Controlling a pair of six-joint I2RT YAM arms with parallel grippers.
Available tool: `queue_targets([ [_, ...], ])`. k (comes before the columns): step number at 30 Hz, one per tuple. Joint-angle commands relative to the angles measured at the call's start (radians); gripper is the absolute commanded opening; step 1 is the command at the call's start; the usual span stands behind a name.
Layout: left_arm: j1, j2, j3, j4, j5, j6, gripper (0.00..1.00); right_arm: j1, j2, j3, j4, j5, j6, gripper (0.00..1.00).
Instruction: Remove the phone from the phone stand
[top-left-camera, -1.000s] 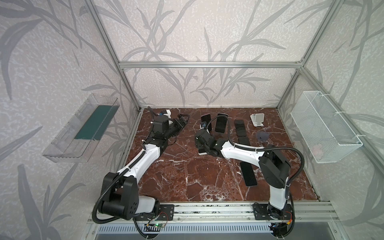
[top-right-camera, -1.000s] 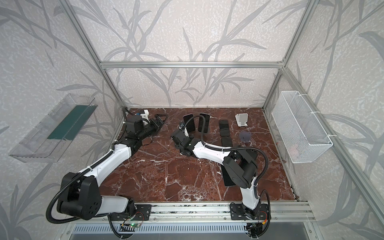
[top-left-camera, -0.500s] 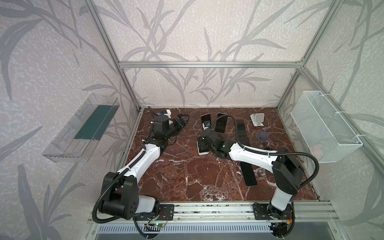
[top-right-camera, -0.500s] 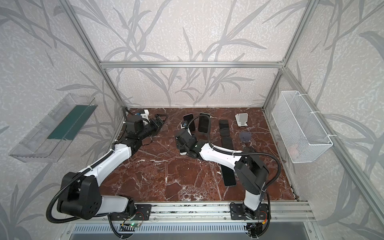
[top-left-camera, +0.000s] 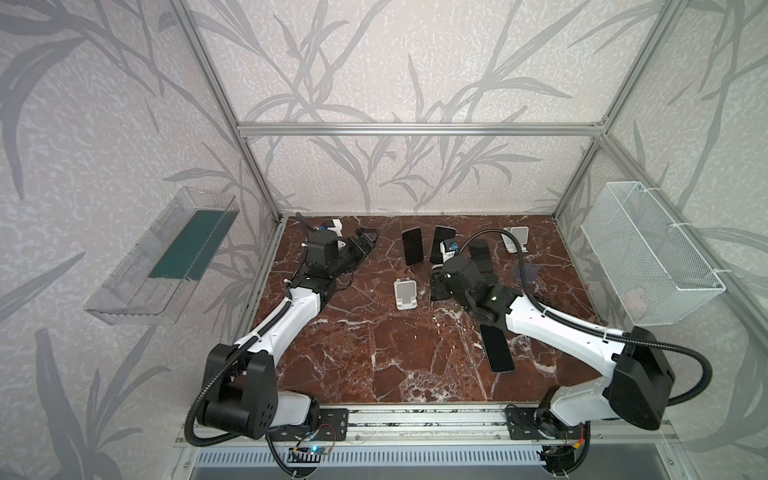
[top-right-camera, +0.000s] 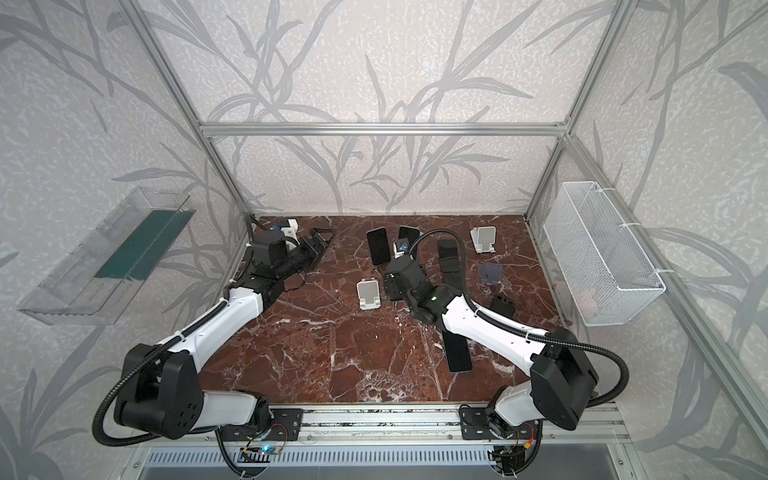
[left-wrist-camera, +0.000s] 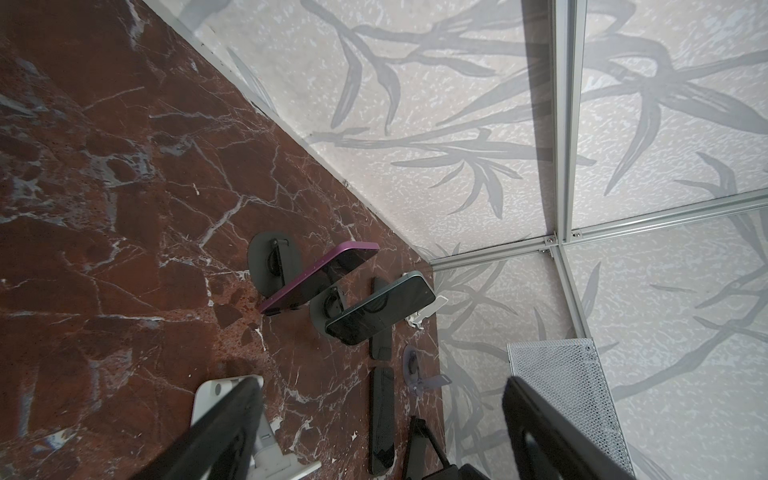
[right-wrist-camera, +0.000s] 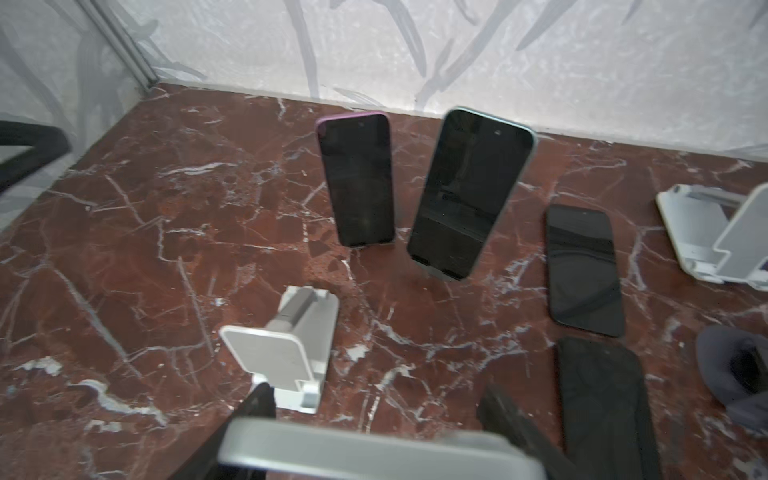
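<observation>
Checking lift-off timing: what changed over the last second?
The right gripper, fingers shut on the phone, carried it rightward, clear of the white stand, now empty. The left gripper stayed open at the back left; the purple phone and teal phone stayed propped.

The red marble desk bears an empty white stand mid-surface, a second white stand at the rear, and a flat dark phone nearer the front.
</observation>
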Motion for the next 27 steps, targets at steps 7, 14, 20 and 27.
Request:
queue_targets([
  [7,-0.003,0.008,0.020,0.024,-0.012,0.006,0.91,-0.204,0.026,-0.053,-0.024,-0.258,0.004,0.68],
  [14,-0.008,0.015,0.023,0.019,-0.013,0.010,0.91,-0.256,0.136,-0.009,-0.055,-0.351,-0.013,0.68],
  [20,-0.008,0.008,0.023,0.020,-0.014,0.010,0.90,-0.271,0.242,0.083,-0.151,-0.370,-0.053,0.68],
  [27,-0.008,0.009,0.024,0.020,-0.010,0.008,0.90,-0.299,0.320,0.112,-0.166,-0.380,-0.041,0.68],
])
